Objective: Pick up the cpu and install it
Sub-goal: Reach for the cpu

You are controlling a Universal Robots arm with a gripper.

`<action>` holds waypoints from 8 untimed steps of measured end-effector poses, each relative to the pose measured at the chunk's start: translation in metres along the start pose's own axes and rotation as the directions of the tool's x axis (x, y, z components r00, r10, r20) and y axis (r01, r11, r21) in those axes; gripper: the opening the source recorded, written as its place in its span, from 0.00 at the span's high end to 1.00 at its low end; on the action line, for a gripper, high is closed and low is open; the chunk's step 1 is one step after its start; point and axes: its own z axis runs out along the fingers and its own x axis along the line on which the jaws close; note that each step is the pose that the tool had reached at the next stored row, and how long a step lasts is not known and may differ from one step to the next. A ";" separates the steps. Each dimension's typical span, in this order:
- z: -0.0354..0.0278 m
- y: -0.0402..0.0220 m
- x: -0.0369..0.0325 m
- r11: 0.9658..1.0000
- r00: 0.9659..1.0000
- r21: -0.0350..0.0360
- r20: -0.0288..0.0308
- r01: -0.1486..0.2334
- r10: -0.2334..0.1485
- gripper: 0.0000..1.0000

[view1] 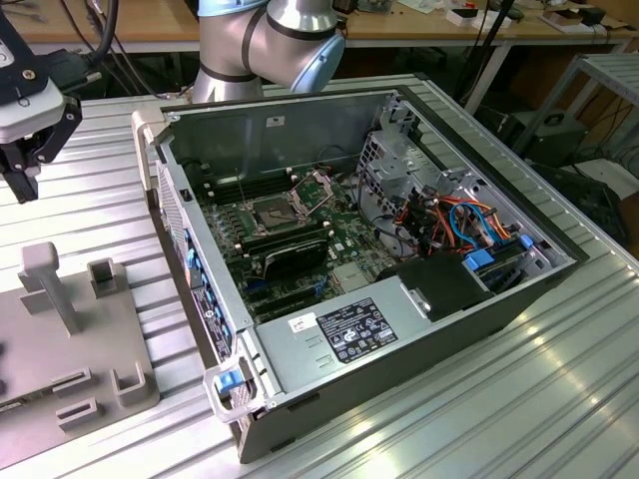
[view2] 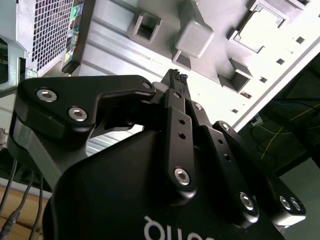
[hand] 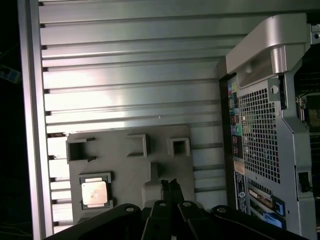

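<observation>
The cpu (hand: 95, 193), a small flat square chip with a dull metal top, lies in a square nest on the grey fixture plate (hand: 125, 170). My gripper (hand: 171, 184) hovers above that plate, off to one side of the cpu and apart from it, fingers pressed together with nothing between them. The second wrist view shows the same shut fingertips (view2: 176, 76). In the exterior view my gripper (view1: 24, 172) hangs at the far left, above the fixture plate (view1: 60, 349). Inside the open computer case, the motherboard's socket (view1: 272, 212) lies bare, its metal frame (view1: 316, 188) hinged up.
The open computer case (view1: 399, 329) lies on the ribbed aluminium table (view1: 519, 399), to the exterior view's right of the fixture plate. Its side wall (view1: 190, 259) stands between the plate and the socket. An upright post (view1: 55, 284) and small holders rise from the plate. Memory sticks (view1: 290, 244) sit beside the socket.
</observation>
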 end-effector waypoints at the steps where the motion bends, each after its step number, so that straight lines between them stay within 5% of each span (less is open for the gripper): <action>1: 0.0006 0.0000 0.0000 1.000 1.000 0.000 0.000 0.000 0.000 0.89; 8: 0.0062 -0.0003 0.0002 1.000 1.000 0.001 0.000 0.000 0.000 0.89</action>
